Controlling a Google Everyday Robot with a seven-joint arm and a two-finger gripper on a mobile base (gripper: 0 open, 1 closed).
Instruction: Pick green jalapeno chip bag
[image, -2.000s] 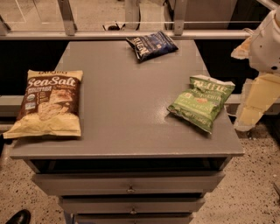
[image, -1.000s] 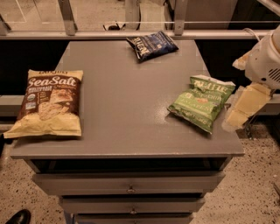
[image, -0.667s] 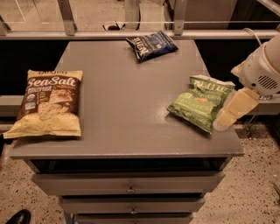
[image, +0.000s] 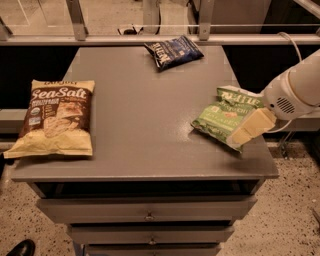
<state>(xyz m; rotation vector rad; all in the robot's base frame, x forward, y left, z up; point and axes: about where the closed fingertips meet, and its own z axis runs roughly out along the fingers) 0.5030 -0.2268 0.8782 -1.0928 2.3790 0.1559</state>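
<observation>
The green jalapeno chip bag lies flat on the right side of the grey cabinet top, near its right edge. My gripper comes in from the right on a white arm. Its cream finger lies over the bag's lower right corner. The part of the bag under it is hidden.
A small dark blue bag lies at the back middle of the top. A large brown-and-cream "Sea Salt" bag lies at the left front. Drawers run below the front edge. A rail runs behind the cabinet.
My gripper has moved left from beyond the cabinet's right edge and now lies over the green bag's lower right corner. The bags have not moved.
</observation>
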